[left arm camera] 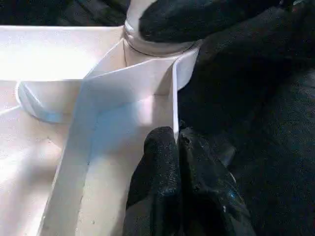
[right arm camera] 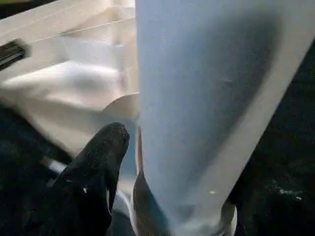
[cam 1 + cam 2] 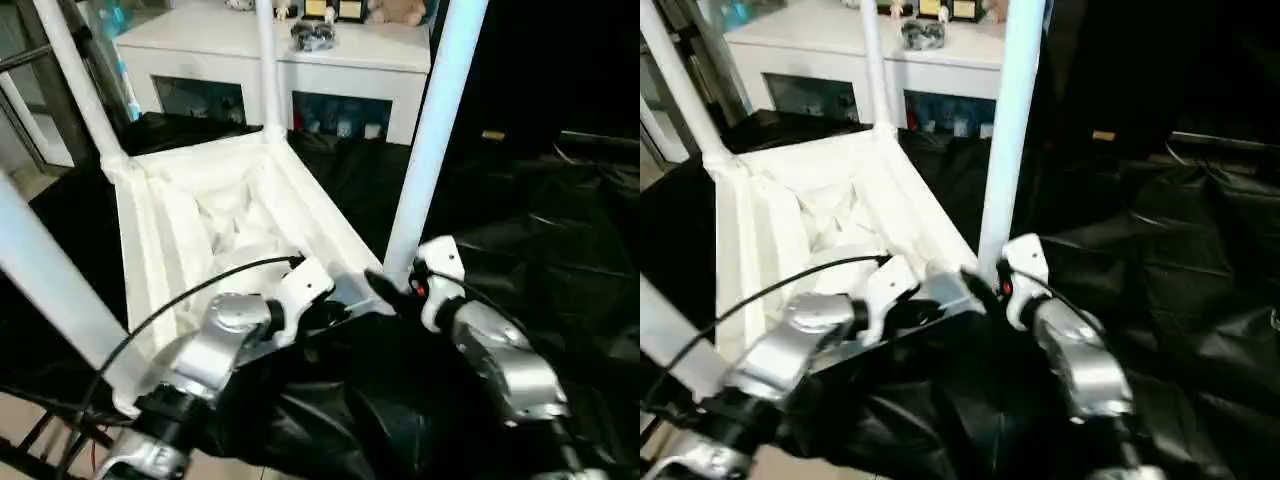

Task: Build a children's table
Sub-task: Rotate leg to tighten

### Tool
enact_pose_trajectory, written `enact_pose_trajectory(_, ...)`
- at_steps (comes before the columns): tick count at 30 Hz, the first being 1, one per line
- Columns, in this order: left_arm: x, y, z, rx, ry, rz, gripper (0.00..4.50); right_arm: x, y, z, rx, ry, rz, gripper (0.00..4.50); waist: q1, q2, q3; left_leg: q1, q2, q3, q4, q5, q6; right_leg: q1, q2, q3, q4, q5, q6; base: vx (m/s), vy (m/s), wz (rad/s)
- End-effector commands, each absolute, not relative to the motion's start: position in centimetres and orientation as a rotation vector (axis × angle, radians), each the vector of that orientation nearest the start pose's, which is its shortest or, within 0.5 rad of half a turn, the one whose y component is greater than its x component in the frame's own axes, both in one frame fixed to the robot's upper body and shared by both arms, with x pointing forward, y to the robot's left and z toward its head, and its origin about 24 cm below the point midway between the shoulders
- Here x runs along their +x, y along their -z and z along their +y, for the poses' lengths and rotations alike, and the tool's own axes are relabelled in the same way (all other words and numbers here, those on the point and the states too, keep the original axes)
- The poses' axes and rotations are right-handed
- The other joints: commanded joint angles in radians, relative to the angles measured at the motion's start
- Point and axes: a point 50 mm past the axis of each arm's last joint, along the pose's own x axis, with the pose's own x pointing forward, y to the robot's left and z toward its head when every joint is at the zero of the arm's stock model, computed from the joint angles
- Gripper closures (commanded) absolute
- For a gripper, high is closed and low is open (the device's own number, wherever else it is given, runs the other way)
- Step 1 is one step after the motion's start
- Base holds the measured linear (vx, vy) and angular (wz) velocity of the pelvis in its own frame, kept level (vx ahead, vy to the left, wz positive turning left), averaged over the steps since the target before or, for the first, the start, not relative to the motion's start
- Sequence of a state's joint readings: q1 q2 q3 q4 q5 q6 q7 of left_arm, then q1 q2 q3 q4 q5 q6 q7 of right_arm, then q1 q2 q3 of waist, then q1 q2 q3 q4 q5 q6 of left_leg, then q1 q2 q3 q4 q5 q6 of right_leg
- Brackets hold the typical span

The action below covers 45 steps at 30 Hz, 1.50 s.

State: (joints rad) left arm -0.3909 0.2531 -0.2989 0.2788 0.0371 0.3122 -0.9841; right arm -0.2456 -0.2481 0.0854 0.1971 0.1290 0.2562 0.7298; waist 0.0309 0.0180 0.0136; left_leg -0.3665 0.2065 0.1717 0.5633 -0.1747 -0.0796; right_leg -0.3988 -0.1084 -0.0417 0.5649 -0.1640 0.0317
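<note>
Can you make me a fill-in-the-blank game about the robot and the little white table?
1. The tabletop lies upside down, so its legs point ____.
2. The left gripper has its fingers pinched on the tabletop's thin ____.
3. The right gripper is at the bottom of the near right leg, where it goes into a corner ____.
4. The cloth under the table is coloured ____.

Missing words: up; wall (rim); socket; black
</note>
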Motion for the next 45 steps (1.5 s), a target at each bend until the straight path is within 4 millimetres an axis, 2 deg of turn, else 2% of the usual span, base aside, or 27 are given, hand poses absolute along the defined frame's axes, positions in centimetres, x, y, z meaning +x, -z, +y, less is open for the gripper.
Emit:
enact_pose_trajectory(1,27.9,-4.1,8.1,0.301,1.330,0.389,4.50,26.3,-3.1,-11.1,-0.008,-1.087,0.315,1.38,0.004,-0.004,-0.038,0.005,0.010,0.004,-0.074,-0.365,0.027,0.030,-0.010,0.016,-0.066,-0.281,-0.167,0.053,-0.018,0.06)
enact_pose_trajectory(4,27.9,-4.6,9.4,0.332,1.401,0.387,4.50,25.2,-3.3,-12.7,-0.016,-1.238,0.370,1.38,0.008,-0.006,-0.039,0.000,0.011,0.008,-0.069,-0.307,0.049,0.036,-0.010,0.018,-0.053,-0.196,-0.205,0.036,-0.011,0.04)
enact_pose_trajectory(6,27.8,-4.8,9.8,0.319,1.434,0.385,4.50,24.9,-3.3,-13.3,-0.037,-1.282,0.398,1.38,0.014,-0.004,-0.043,0.003,0.012,0.011,-0.062,-0.261,0.066,0.039,-0.010,0.018,-0.042,-0.127,-0.231,0.000,0.000,0.00)
enact_pose_trajectory(7,27.6,-5.0,9.9,0.311,1.465,0.383,4.50,24.8,-3.2,-13.5,-0.043,-1.300,0.412,1.38,0.013,-0.012,-0.043,0.001,0.011,0.013,-0.060,-0.243,0.073,0.040,-0.010,0.018,-0.040,-0.106,-0.238,0.000,0.000,0.00)
enact_pose_trajectory(9,27.5,-5.0,10.5,0.322,1.504,0.397,4.50,24.7,-3.3,-14.2,-0.047,-1.339,0.440,1.38,0.023,-0.008,-0.045,0.004,0.011,0.013,-0.057,-0.196,0.086,0.044,-0.012,0.016,-0.033,-0.065,-0.259,0.000,0.000,0.00)
enact_pose_trajectory(11,27.6,-5.0,10.8,0.334,1.508,0.406,4.50,24.7,-3.3,-14.5,-0.056,-1.352,0.451,1.38,0.028,-0.006,-0.043,0.006,0.014,0.014,-0.057,-0.194,0.090,0.042,-0.011,0.015,-0.032,-0.068,-0.265,0.000,0.000,0.00)
enact_pose_trajectory(12,27.7,-5.0,11.1,0.334,1.513,0.408,4.50,24.6,-3.4,-14.6,-0.062,-1.373,0.463,1.38,0.032,-0.011,-0.042,0.006,0.015,0.015,-0.057,-0.201,0.088,0.042,-0.011,0.016,-0.031,-0.085,-0.266,0.000,0.000,0.00)
enact_pose_trajectory(14,27.7,-5.1,11.2,0.332,1.521,0.408,4.50,24.6,-3.6,-14.7,-0.059,-1.389,0.468,1.38,0.036,-0.010,-0.038,0.008,0.016,0.016,-0.061,-0.232,0.075,0.041,-0.013,0.017,-0.036,-0.139,-0.256,0.000,0.000,0.00)
enact_pose_trajectory(15,27.7,-5.1,11.3,0.332,1.523,0.408,4.50,24.6,-3.6,-14.7,-0.058,-1.391,0.468,1.53,0.036,-0.011,-0.038,0.008,0.017,0.016,-0.062,-0.252,0.063,0.039,-0.014,0.018,-0.038,-0.170,-0.248,0.000,0.000,0.00)
enact_pose_trajectory(16,27.7,-5.2,11.3,0.331,1.532,0.410,4.50,24.7,-3.8,-14.8,-0.057,-1.403,0.472,1.62,0.035,-0.016,-0.037,0.009,0.017,0.016,-0.063,-0.262,0.060,0.039,-0.014,0.019,-0.040,-0.186,-0.244,0.000,0.000,0.00)
enact_pose_trajectory(18,27.8,-5.2,11.4,0.332,1.537,0.411,4.50,24.7,-4.0,-14.8,-0.056,-1.416,0.476,1.68,0.035,-0.013,-0.037,0.008,0.017,0.014,-0.065,-0.274,0.045,0.039,-0.015,0.020,-0.041,-0.214,-0.231,0.000,0.000,0.00)
enact_pose_trajectory(21,27.9,-5.2,11.4,0.334,1.537,0.409,4.50,24.6,-4.2,-14.7,-0.052,-1.441,0.478,1.97,0.036,-0.010,-0.038,0.008,0.015,0.014,-0.063,-0.264,0.043,0.039,-0.014,0.020,-0.040,-0.192,-0.233,0.000,0.000,0.00)
enact_pose_trajectory(26,27.8,-5.0,11.5,0.325,1.523,0.406,4.50,24.3,-4.2,-14.5,-0.028,-1.445,0.474,2.13,0.036,-0.010,-0.040,0.006,0.015,0.014,-0.060,-0.229,0.052,0.042,-0.013,0.019,-0.034,-0.136,-0.242,0.000,0.000,0.00)
enact_pose_trajectory(28,28.1,-4.9,11.3,0.313,1.473,0.397,4.50,24.2,-4.0,-14.3,-0.021,-1.424,0.464,2.16,0.037,-0.011,-0.039,0.007,0.015,0.014,-0.061,-0.239,0.052,0.041,-0.013,0.018,-0.035,-0.147,-0.244,0.000,0.000,0.00)
enact_pose_trajectory(29,28.3,-4.8,11.1,0.300,1.428,0.386,4.50,24.4,-3.7,-14.1,-0.013,-1.383,0.456,2.20,0.037,-0.003,-0.039,0.009,0.015,0.014,-0.061,-0.248,0.048,0.040,-0.014,0.019,-0.036,-0.156,-0.244,0.000,0.000,0.00)
enact_pose_trajectory(30,28.6,-4.7,10.8,0.285,1.372,0.376,4.50,24.7,-3.3,-13.8,-0.001,-1.316,0.445,2.20,0.036,-0.007,-0.037,0.009,0.015,0.014,-0.063,-0.280,0.034,0.038,-0.015,0.020,-0.041,-0.198,-0.238,0.000,0.000,0.00)
enact_pose_trajectory(31,28.8,-4.6,10.5,0.286,1.346,0.375,4.50,25.0,-3.0,-13.6,-0.002,-1.266,0.434,2.24,0.035,-0.008,-0.035,0.009,0.015,0.015,-0.065,-0.294,0.028,0.036,-0.016,0.020,-0.045,-0.223,-0.233,0.000,0.000,0.00)
enact_pose_trajectory(32,28.8,-4.4,10.0,0.291,1.316,0.375,4.50,25.6,-2.4,-13.3,0.002,-1.163,0.432,2.27,0.030,-0.010,-0.034,0.008,0.013,0.012,-0.068,-0.318,0.013,0.037,-0.017,0.018,-0.049,-0.278,-0.214,0.000,0.000,0.00)
enact_pose_trajectory(34,28.8,-4.4,9.9,0.292,1.311,0.375,4.50,25.7,-2.3,-13.3,0.004,-1.141,0.433,2.32,0.024,-0.011,-0.031,0.008,0.010,0.009,-0.072,-0.350,-0.002,0.034,-0.018,0.017,-0.058,-0.364,-0.181,0.000,0.000,0.00)
enact_pose_trajectory(35,28.9,-4.2,9.1,0.280,1.270,0.370,4.50,26.2,-1.7,-12.7,0.011,-1.052,0.430,2.34,0.017,-0.010,-0.029,0.002,0.010,0.004,-0.076,-0.364,-0.009,0.037,-0.017,0.015,-0.060,-0.405,-0.157,0.000,0.000,0.00)
enact_pose_trajectory(37,28.8,-3.9,8.3,0.270,1.241,0.371,4.50,26.6,-1.1,-12.0,0.020,-0.969,0.432,2.39,0.011,-0.009,-0.027,0.008,0.007,0.001,-0.076,-0.404,-0.018,0.028,-0.018,0.013,-0.071,-0.476,-0.131,0.000,0.000,0.00)
enact_pose_trajectory(38,28.8,-3.9,8.1,0.269,1.237,0.372,4.50,26.6,-1.0,-11.9,0.022,-0.957,0.430,2.43,0.003,-0.012,-0.024,0.007,0.005,-0.001,-0.076,-0.426,-0.022,0.024,-0.017,0.011,-0.077,-0.524,-0.115,0.000,0.000,0.00)
enact_pose_trajectory(39,28.7,-3.6,7.3,0.265,1.228,0.379,4.50,26.9,-0.6,-11.2,0.036,-0.884,0.430,2.45,0.003,-0.012,-0.024,0.007,0.004,-0.004,-0.076,-0.434,-0.023,0.026,-0.018,0.008,-0.080,-0.550,-0.104,0.000,0.000,0.00)
enact_pose_trajectory(40,28.7,-3.4,6.8,0.266,1.210,0.380,4.50,27.1,-0.2,-10.8,0.039,-0.821,0.440,2.47,-0.002,-0.013,-0.022,0.007,0.002,-0.004,-0.076,-0.447,-0.023,0.019,-0.018,0.007,-0.088,-0.594,-0.084,0.000,0.000,0.00)
enact_pose_trajectory(42,28.8,-3.5,5.5,0.249,1.183,0.374,4.50,27.4,0.5,-10.0,0.045,-0.706,0.473,2.47,-0.011,-0.013,-0.018,0.006,-0.002,-0.013,-0.077,-0.481,-0.036,0.017,-0.019,-0.004,-0.099,-0.679,-0.048,0.000,0.000,0.00)
enact_pose_trajectory(44,28.9,-3.8,5.0,0.242,1.173,0.362,4.50,27.4,0.6,-9.6,0.037,-0.701,0.463,2.47,-0.015,-0.013,-0.016,0.015,-0.005,-0.016,-0.073,-0.524,-0.034,0.010,-0.018,-0.011,-0.113,-0.725,-0.026,0.000,0.000,0.00)
enact_pose_trajectory(45,29.0,-3.8,4.8,0.239,1.170,0.357,4.50,27.4,0.6,-9.4,0.037,-0.701,0.459,2.47,-0.019,-0.011,-0.016,0.022,-0.005,-0.018,-0.074,-0.546,-0.029,0.008,-0.017,-0.015,-0.117,-0.720,-0.025,0.000,0.000,0.00)
